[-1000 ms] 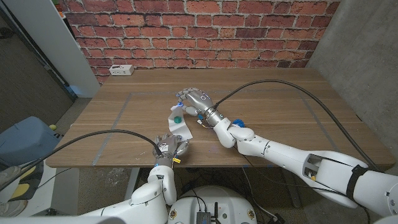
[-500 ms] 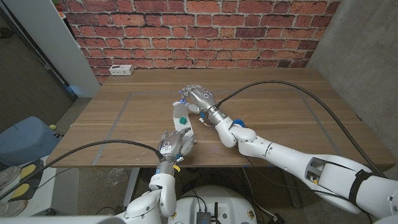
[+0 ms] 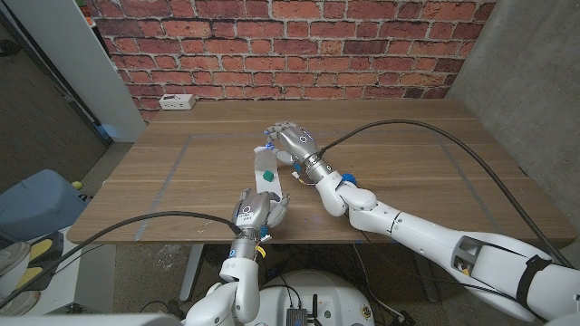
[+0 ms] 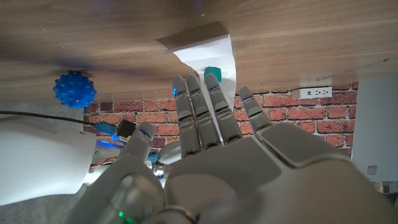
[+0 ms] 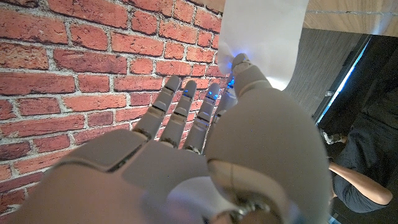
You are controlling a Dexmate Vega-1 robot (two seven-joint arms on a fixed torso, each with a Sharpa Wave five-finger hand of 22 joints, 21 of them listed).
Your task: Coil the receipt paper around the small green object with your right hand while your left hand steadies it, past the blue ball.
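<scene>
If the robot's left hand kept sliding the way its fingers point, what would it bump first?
Probably the small green block, sitting on the white receipt paper strip just beyond the left hand; depth is hard to judge.

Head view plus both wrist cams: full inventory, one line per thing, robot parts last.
Table: 1, brown wood, under everything.
Paper: 1 strip, white, table centre, running from the right hand toward the left hand.
Green object: 1, small, on the paper strip.
Ball: 1, blue, spiky, on the table beside the right forearm.
Outlet strip: 1, white, far left edge of the table.
Brick wall: 1, red, behind the table.
Person: 1, dark clothing, partly visible past the table edge in the right wrist view.
Left hand: 1, grey, near edge, at the strip's near end; contact unclear.
Right hand: 1, grey, at the strip's far end; its fingertips touch the paper.
</scene>
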